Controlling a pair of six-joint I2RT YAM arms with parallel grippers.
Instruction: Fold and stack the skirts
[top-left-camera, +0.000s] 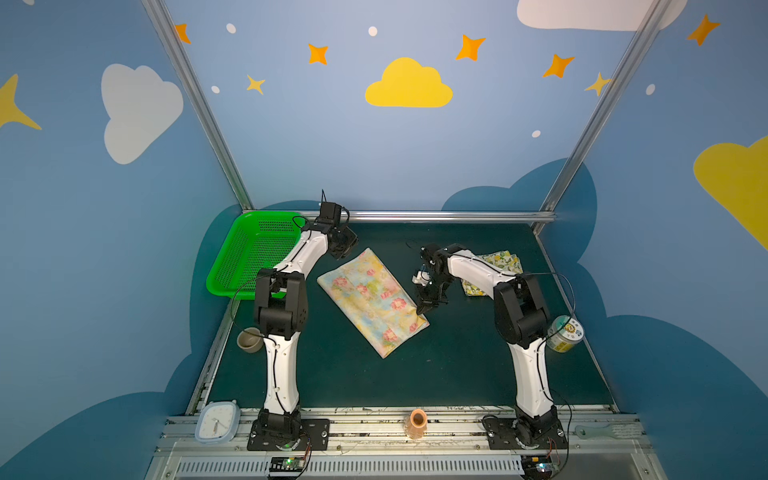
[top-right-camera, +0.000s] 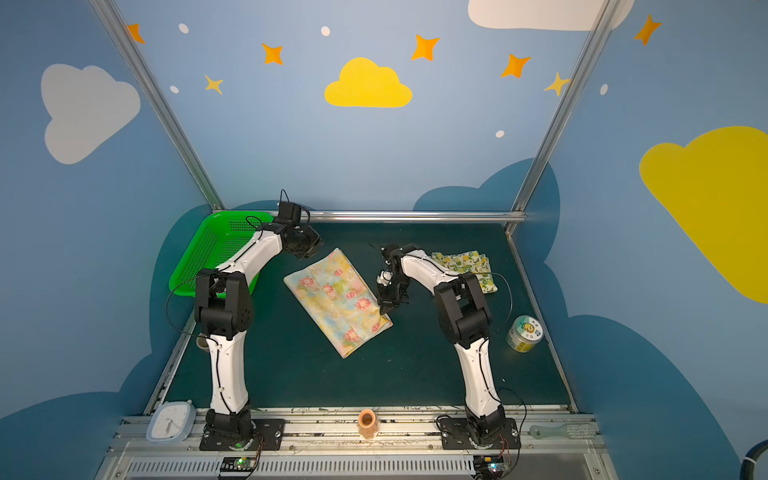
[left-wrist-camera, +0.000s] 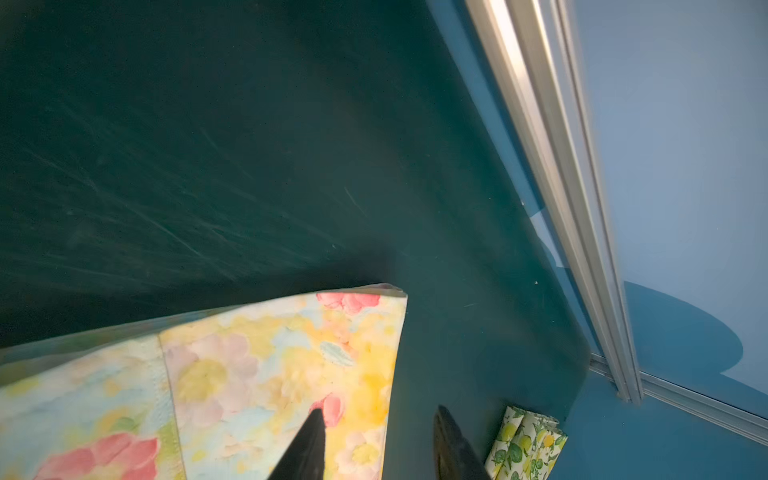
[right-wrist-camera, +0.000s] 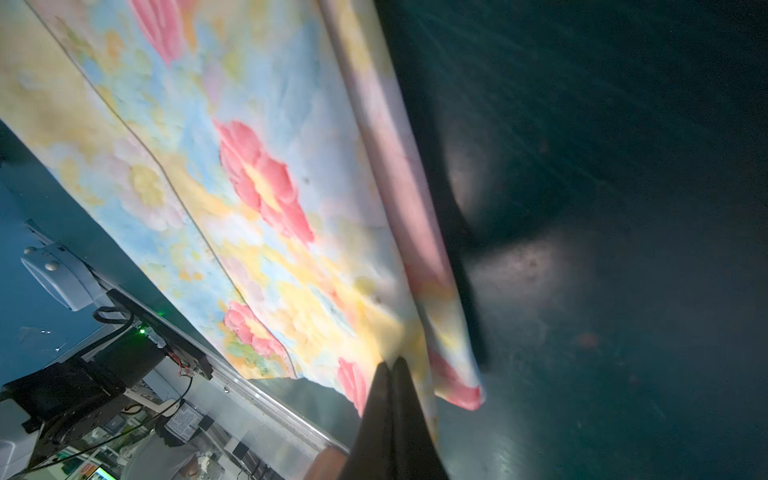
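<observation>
The pale yellow skirt with pink flowers (top-left-camera: 372, 301) (top-right-camera: 336, 301) lies folded into a long slanted rectangle mid-table. My right gripper (top-left-camera: 422, 309) (top-right-camera: 384, 309) (right-wrist-camera: 392, 361) is shut on its right near edge, and in the right wrist view that edge (right-wrist-camera: 415, 232) curls up off the mat. Above the skirt's far corner (left-wrist-camera: 291, 365) hovers my left gripper (top-left-camera: 347, 249) (top-right-camera: 309, 249) (left-wrist-camera: 380, 409), open, one finger over the cloth and one over the bare mat. The cream lemon skirt (top-left-camera: 505, 258) (top-right-camera: 469, 262) (left-wrist-camera: 525, 444) lies folded at the back right, partly hidden by the right arm.
A green perforated basket (top-left-camera: 249, 257) stands at the back left behind the left arm. A beige bowl (top-left-camera: 249, 338) sits at the left edge, a tin can (top-left-camera: 564, 333) at the right edge. A clock (top-left-camera: 217, 420) and an orange vase (top-left-camera: 417, 423) rest on the front rail.
</observation>
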